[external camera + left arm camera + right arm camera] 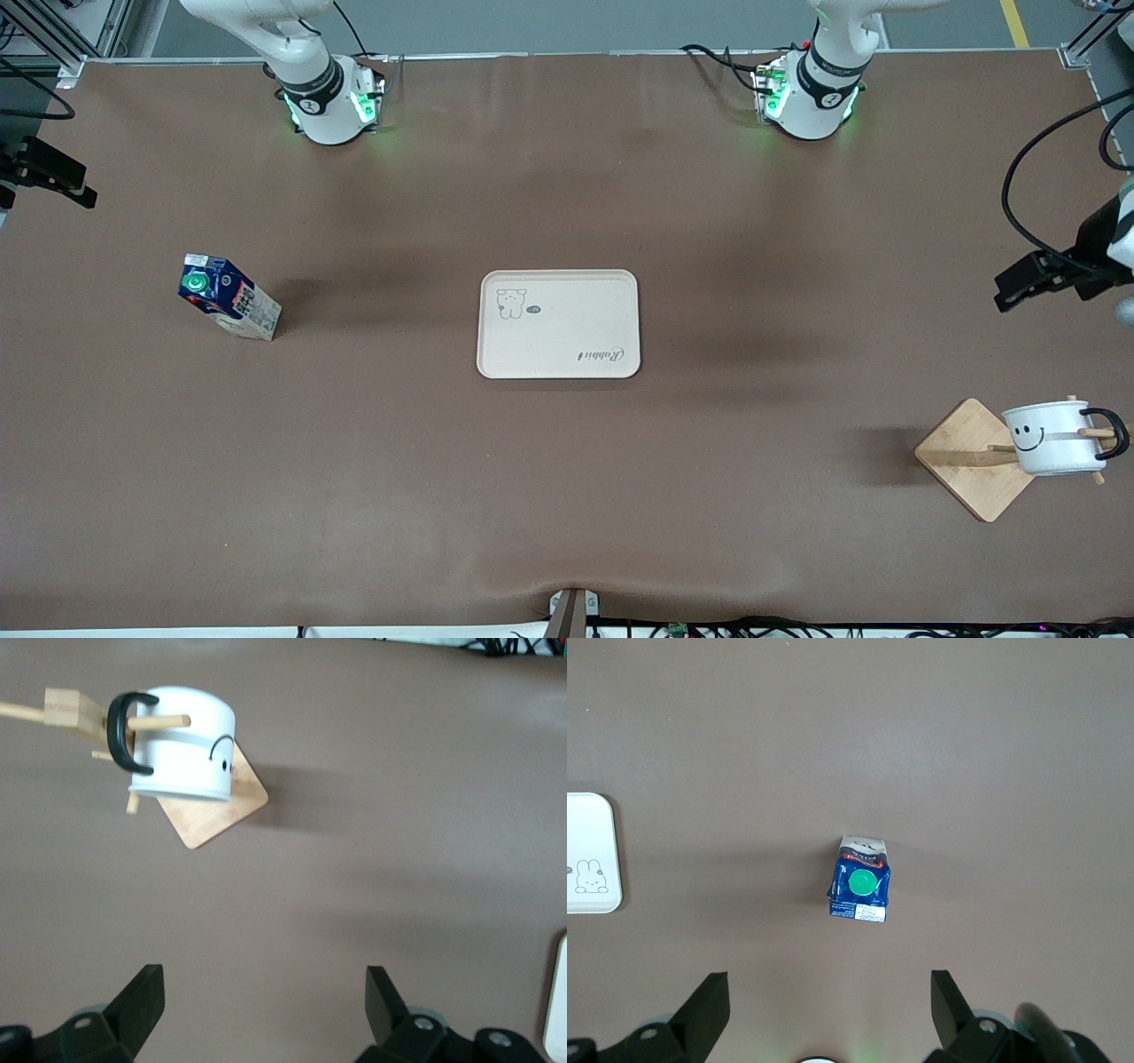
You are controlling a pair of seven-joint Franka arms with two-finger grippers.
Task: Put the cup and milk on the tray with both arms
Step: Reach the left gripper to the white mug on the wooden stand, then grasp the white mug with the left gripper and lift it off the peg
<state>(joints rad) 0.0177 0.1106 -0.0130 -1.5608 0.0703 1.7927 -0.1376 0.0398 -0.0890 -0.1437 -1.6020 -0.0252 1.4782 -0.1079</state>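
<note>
Left pincer (257,1014) released over bare table near cup (182,744), right pincer (824,1019) released above milk (860,880)

The front camera is looking down across the whole table. Each wrist camera is looking straight down from high up, sharing the tray (558,324) edge with it.

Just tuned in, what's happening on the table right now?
Nothing is picked up yet. The tray lies bare at mid-table. The milk stands upright toward the right arm's end, and the right gripper is open above it. The cup hangs by its handle on a peg of the wooden rack toward the left arm's end, nearer to the front camera than the tray. The left gripper is open over the table beside the rack, touching nothing.
</note>
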